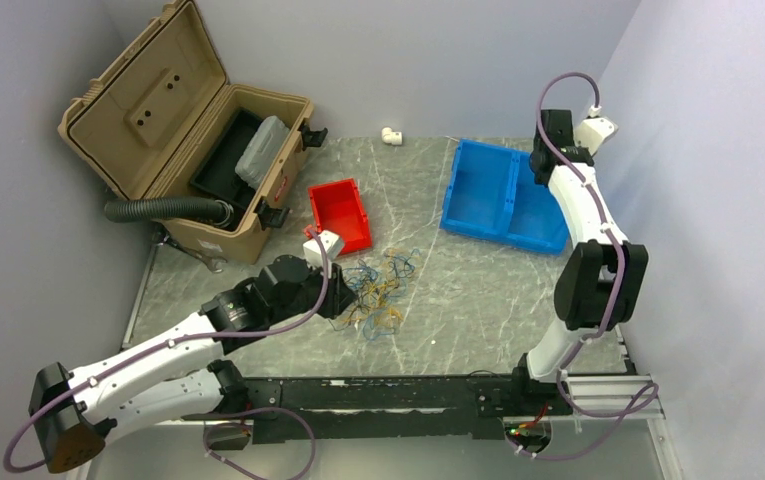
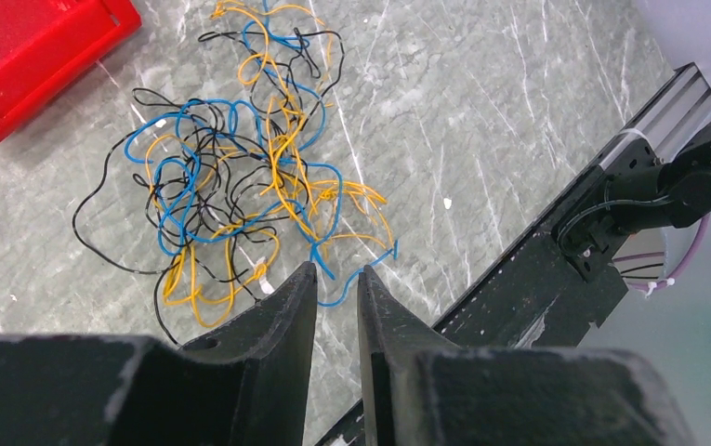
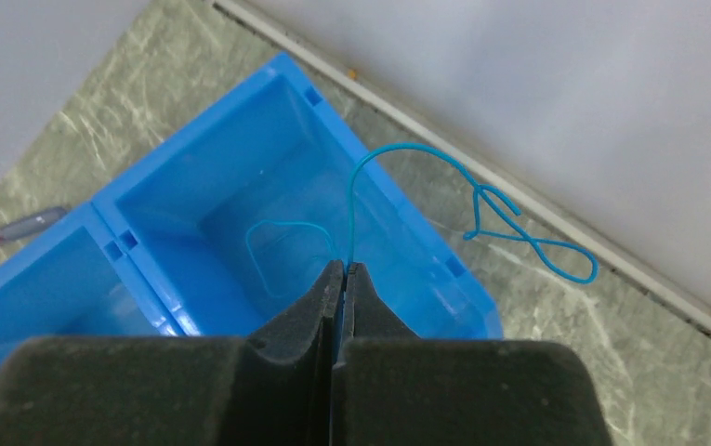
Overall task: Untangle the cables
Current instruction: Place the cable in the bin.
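Dozens of hair-thin cables point(image 2: 240, 186), glossy orange-yellow, blue and black, lie knotted in a loose, springy tangle on the grey marbled table point(image 2: 481, 111). Their loops cross over one another, and a few black strands trail out to the side. The heap sits near the small red plastic bin point(image 2: 35, 56), apart from it.

The left gripper point(image 2: 335, 269) has matte black wedge-shaped fingers point(image 2: 286, 316) that taper to blunt tips. They stand a narrow gap apart at the near edge of the tangle, with nothing between them. A kinked blue wire end lies just beside one tip.

The right gripper point(image 3: 340, 268) has its dark, rough-textured jaws pressed together on a single thin blue wire point(image 3: 351, 218). The wire rises from the tips, arches over and ends in a twisted figure-eight loop. It hangs above the smooth two-compartment blue plastic bin point(image 3: 240, 139). A fainter blue loop shows in the compartment below; whether it belongs to the same strand cannot be told.

At the far left stands an open tan hard-shell toolbox point(image 1: 158, 110), with a black ribbed hose point(image 1: 163, 208) lying beside it.
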Tool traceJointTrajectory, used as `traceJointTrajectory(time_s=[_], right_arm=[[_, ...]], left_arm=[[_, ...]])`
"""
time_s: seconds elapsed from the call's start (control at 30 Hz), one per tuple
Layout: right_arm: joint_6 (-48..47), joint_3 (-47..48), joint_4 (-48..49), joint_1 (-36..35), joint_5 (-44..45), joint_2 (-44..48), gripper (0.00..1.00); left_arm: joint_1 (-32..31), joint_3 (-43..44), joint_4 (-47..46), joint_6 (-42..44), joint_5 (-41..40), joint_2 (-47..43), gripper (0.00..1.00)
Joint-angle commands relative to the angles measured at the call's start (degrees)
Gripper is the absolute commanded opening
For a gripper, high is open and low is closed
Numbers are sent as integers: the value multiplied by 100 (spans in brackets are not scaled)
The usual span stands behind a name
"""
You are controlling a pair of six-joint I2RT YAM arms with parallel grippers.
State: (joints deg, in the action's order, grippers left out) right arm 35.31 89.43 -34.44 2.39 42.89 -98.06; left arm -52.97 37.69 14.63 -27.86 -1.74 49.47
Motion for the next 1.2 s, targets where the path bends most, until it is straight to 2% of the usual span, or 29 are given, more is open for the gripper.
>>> traceJointTrajectory(time_s=[0.0, 0.2, 0.4, 0.8, 1.17], right_arm=[[288, 248, -22, 192, -542, -285, 0], [284, 243, -30, 518, -1399, -587, 0], [232, 496, -105, 555, -1970, -801, 0], [90, 1157, -563, -554, -612, -1098, 0], [695, 974, -588, -562, -1402, -1368, 0]], left_arm=[[-10, 193, -215, 78, 75, 32, 27], [-9, 198, -243, 60, 101, 47, 27], [-12, 76, -391, -8, 122, 19, 28], [-12, 72, -356, 57, 121, -16, 27], [-12, 46, -206, 26, 43, -167, 28]])
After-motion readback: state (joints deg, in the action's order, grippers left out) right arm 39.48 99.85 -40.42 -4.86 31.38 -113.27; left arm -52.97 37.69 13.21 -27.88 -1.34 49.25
